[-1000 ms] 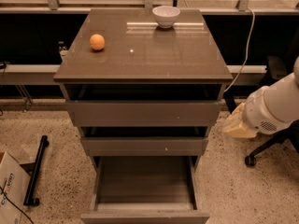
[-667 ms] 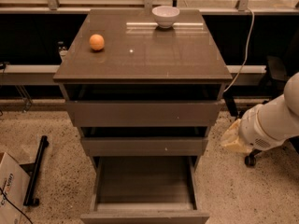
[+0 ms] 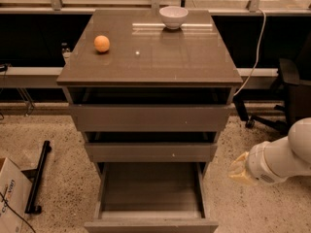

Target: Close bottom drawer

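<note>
Down at 6 o'clock in the camera view, the bottom drawer (image 3: 150, 193) stands pulled far out of the grey-brown cabinet (image 3: 73, 98). Its deep box is bare inside, and its flat front is cut by the lower edge of the frame. Above it the middle drawer (image 3: 150, 152) and the top drawer (image 3: 149, 118) each appear to sit out a little. On the cabinet's surface (image 3: 160, 57) an orange (image 3: 101, 43) lies toward 10 o'clock and a white bowl (image 3: 173, 16) stands at 12 o'clock, near the back edge.

The end effector (image 3: 241, 168) hangs at about 4 o'clock from the cabinet, at the tip of the white arm (image 3: 279, 158) and above the speckled floor (image 3: 63, 178). It is to the right of the open drawer and apart from it. It is closed.

The drawer looks like a stiff, rigid box on runners. Being empty, it is probably light and should slide under a steady push. The front has no handle, so there is nothing to grip. The best contact is likely flat against the middle of the smooth front, pressing toward 12 o'clock. A push near one corner might skew it on its runners or slip off the face. To reach the front, the end effector would first have to come round to the 6 o'clock side.
</note>
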`<state>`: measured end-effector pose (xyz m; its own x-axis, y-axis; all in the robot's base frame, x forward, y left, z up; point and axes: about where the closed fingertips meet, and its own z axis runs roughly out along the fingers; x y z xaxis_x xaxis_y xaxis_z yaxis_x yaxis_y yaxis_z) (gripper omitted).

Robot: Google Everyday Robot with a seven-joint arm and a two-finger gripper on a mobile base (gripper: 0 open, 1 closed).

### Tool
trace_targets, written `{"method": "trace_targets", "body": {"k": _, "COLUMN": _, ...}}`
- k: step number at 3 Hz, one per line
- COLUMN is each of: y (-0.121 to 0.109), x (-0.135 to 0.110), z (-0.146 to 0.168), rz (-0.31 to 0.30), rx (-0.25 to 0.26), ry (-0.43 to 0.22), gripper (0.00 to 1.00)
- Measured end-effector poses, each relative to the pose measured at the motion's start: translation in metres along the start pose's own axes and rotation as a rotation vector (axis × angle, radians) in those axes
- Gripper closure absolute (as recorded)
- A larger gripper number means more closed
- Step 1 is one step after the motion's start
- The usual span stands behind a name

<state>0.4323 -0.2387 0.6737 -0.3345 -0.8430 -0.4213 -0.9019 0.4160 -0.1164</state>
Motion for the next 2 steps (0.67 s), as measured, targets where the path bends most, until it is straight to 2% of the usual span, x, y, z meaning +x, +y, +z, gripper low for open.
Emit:
{"method": "trace_targets", "body": {"k": 1, "y": 0.0149, "x": 0.0427, "z": 0.0568, "rz": 0.097, "rx": -0.071, "ry": -0.004, "gripper": 1.0}}
{"method": "trace_targets", "body": {"k": 2, "y": 0.0153, "x": 0.0428, "z": 0.0576, "rz": 0.098, "rx": -0.073, "ry": -0.004, "gripper": 1.0}}
